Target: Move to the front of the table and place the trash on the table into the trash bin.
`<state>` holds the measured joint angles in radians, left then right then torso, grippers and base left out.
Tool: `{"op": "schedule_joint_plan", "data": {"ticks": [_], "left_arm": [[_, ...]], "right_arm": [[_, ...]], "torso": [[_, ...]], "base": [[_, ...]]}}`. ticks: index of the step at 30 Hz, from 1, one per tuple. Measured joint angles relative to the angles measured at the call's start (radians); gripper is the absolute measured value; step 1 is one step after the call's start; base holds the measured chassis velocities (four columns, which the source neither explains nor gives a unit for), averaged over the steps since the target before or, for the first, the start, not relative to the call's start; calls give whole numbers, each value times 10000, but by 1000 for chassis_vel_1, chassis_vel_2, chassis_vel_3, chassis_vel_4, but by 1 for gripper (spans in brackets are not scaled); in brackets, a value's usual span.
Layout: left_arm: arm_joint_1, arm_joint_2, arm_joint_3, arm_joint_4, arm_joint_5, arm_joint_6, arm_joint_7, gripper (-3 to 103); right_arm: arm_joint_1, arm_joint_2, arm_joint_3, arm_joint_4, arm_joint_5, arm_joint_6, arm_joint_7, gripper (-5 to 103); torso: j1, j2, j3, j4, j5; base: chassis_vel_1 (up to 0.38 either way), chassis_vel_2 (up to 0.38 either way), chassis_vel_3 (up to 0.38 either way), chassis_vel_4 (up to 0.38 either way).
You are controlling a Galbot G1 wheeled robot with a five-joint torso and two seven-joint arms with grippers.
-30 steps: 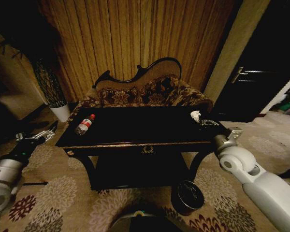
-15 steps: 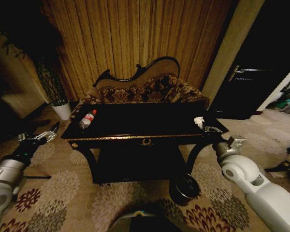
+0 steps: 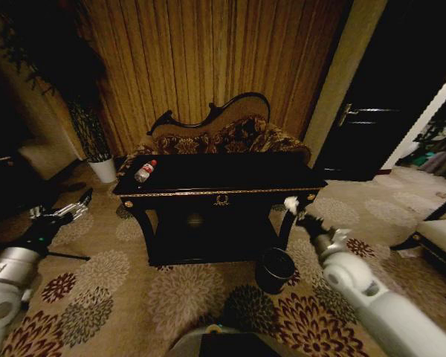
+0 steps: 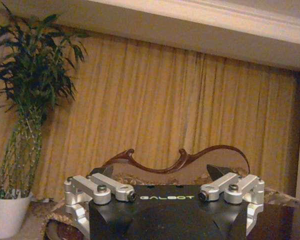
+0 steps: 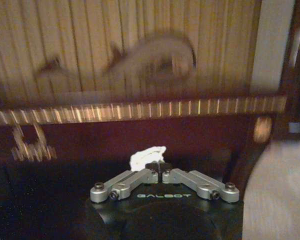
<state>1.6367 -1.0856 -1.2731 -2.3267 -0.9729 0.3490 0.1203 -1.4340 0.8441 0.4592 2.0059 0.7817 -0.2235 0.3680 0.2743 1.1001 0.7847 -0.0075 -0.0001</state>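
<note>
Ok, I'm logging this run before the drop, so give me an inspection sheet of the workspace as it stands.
Surface: black table with gold trim, glossy top.
Job's things: bottle lies on the table's left end; white paper wad is off the table, in the right gripper; trash bin stands on the carpet by the table's front right leg.
Clutter: nothing seen.
Grippers: right gripper shut on the wad, above the bin's side; left gripper open, held out left of the table.
Cables: nothing seen.
Surroundings: sofa, curtain, potted plant, floral carpet.
</note>
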Motion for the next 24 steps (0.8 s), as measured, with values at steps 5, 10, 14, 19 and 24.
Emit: {"op": "schedule_joint_plan", "data": {"ticks": [5, 10, 14, 19, 24], "left_arm": [[-12, -10, 79, -115, 12, 1, -5, 100], [-6, -41, 131, -233, 26, 24, -18, 100], [25, -70, 144, -258, 61, 33, -21, 100], [76, -133, 159, -276, 232, 53, -39, 100], [119, -166, 120, -278, 399, 280, -136, 100]], "right_arm": [[652, 672, -693, -1847, -528, -90, -107, 0], [1534, 1394, -1417, -4248, -1270, 92, -196, 0], [2039, 1865, -1679, -5588, -1756, 158, -309, 0], [2579, 2391, -1880, -6825, -2240, 266, -353, 0], [2972, 2835, -2037, -7389, -2500, 384, -350, 0]], "torso": [[15, -7, 4, 0, 2], [1, 1, -3, 5, 1], [-4, 3, -4, 3, 1], [2, 1, -1, 0, 0], [0, 2, -3, 3, 0]], "base": [[-36, 31, 16, -39], [-10, 3, 5, -13], [0, 0, 0, 0], [0, 0, 0, 0], [0, 0, 0, 0]]}}
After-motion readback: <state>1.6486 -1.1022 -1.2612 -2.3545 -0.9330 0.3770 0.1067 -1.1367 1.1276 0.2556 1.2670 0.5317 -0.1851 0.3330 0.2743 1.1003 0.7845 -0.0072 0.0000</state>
